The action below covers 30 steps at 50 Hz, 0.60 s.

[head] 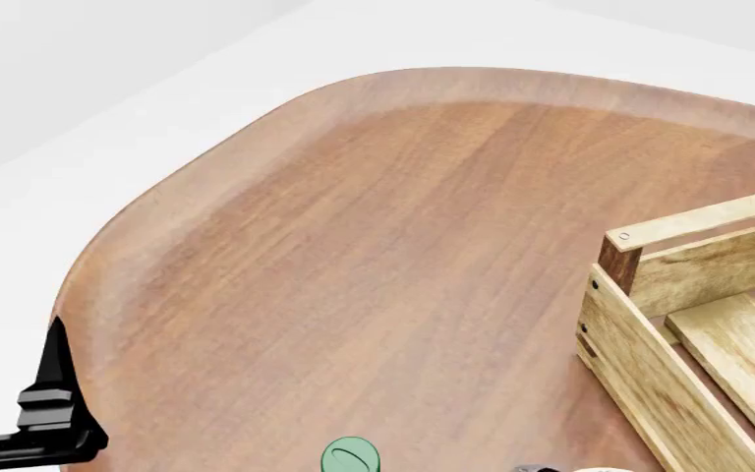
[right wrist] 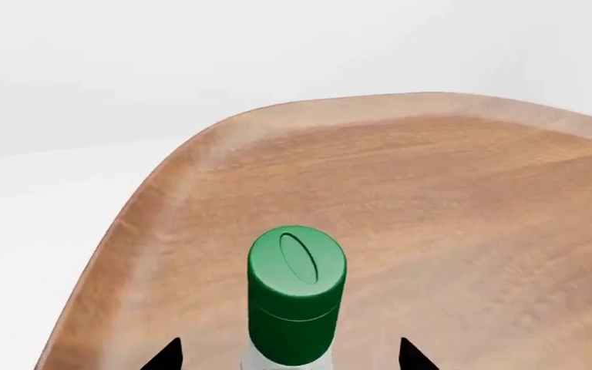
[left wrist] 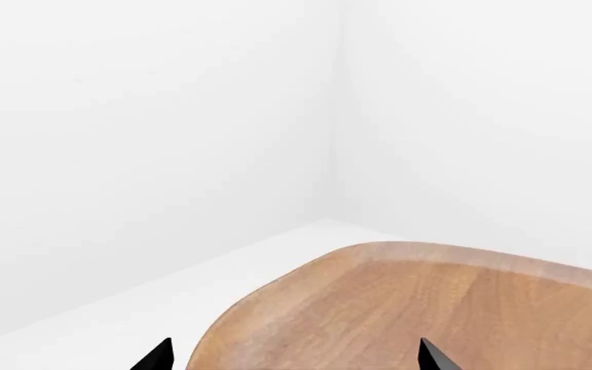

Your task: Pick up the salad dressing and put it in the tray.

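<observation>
The salad dressing (right wrist: 296, 285) stands upright on the wooden table, a bottle with a glossy green cap and a pale neck just below it. My right gripper (right wrist: 287, 356) is open, its two dark fingertips on either side of the bottle with a gap on each side. In the head view only the green cap (head: 350, 457) shows, at the bottom edge. The tray (head: 692, 324), a light-wood slatted crate with a dark corner post, sits at the right of the table. My left gripper (left wrist: 296, 356) is open over the table's left edge, holding nothing, and its black finger (head: 56, 383) shows at the head view's lower left.
The rounded wooden table (head: 351, 246) has a raised rim and stands on a white floor near white walls (left wrist: 173, 116). Between the bottle and the crate a round, white-rimmed thing shows at the head view's bottom edge.
</observation>
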{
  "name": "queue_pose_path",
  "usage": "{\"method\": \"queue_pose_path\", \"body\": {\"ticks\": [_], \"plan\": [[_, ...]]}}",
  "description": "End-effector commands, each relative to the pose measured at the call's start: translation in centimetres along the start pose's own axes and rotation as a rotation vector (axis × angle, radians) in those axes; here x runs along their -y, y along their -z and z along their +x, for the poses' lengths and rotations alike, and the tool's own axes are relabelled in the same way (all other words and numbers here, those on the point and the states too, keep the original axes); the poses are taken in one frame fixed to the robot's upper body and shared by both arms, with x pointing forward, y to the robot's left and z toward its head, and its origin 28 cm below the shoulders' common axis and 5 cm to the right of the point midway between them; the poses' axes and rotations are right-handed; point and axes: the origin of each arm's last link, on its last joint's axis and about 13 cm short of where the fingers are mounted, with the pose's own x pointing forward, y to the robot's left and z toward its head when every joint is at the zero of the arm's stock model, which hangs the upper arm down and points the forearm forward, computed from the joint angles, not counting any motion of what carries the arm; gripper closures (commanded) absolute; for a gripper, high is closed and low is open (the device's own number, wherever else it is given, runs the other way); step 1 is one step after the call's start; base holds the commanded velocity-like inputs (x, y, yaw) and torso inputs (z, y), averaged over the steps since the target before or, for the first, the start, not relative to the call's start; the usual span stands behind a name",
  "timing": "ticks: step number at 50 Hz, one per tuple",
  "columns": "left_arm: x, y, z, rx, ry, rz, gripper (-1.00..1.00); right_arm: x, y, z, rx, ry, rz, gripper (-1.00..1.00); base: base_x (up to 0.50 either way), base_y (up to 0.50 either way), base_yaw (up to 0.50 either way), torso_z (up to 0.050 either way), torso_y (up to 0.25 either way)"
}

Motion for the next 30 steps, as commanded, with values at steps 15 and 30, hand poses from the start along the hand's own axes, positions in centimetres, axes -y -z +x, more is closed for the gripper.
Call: {"method": "queue_pose_path", "body": {"ticks": [15, 30], "plan": [[-0.1, 0.1, 0.1, -0.003, -0.003, 0.001, -1.0, 0.1, 0.7, 2.9, -0.06, -0.054, -0.031, -1.0, 0.0, 0.0, 0.0, 0.0, 0.0], [0.0, 0.1, 0.1, -0.004, 0.0, 0.003, -1.0, 1.4, 0.8, 4.1, -0.072, 0.032, -0.039, -1.0, 0.0, 0.0, 0.0, 0.0, 0.0]]}}
